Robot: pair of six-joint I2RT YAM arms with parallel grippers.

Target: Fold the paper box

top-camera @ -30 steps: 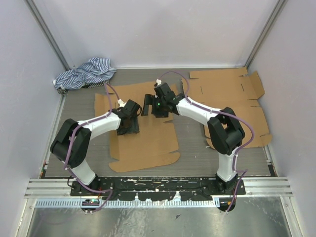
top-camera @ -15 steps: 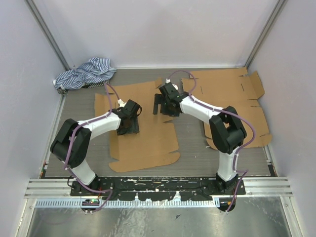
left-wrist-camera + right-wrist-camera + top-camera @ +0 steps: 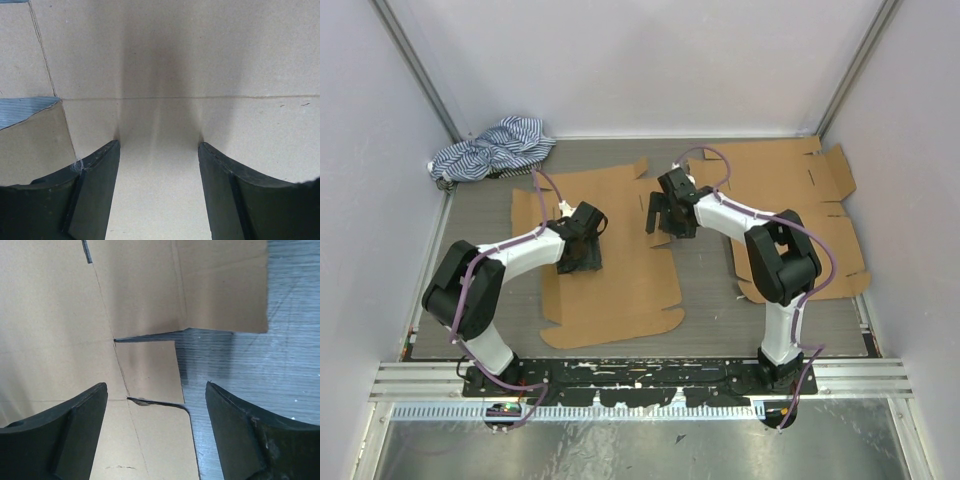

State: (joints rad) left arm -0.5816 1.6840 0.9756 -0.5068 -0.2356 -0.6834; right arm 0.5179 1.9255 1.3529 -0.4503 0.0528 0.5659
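Observation:
The paper box is a flat brown cardboard blank (image 3: pixel 610 275) lying unfolded on the grey table. My left gripper (image 3: pixel 577 262) stands open on its left half. In the left wrist view both fingertips of that gripper (image 3: pixel 159 145) press down on the cardboard (image 3: pixel 165 60) just below a crease, with nothing between them. My right gripper (image 3: pixel 660 220) hovers open over the blank's right edge. In the right wrist view that gripper (image 3: pixel 156 386) straddles a small side flap (image 3: pixel 150 370) with cuts above and below it, and holds nothing.
More flat cardboard blanks (image 3: pixel 790 190) lie stacked at the right, up to the wall. A striped blue-and-white cloth (image 3: pixel 490 148) is bunched in the back left corner. Bare grey table (image 3: pixel 265 390) shows right of the flap.
My right gripper has moved rightward from the blank's upper middle to its right edge. The left gripper has stayed pressed on the cardboard.

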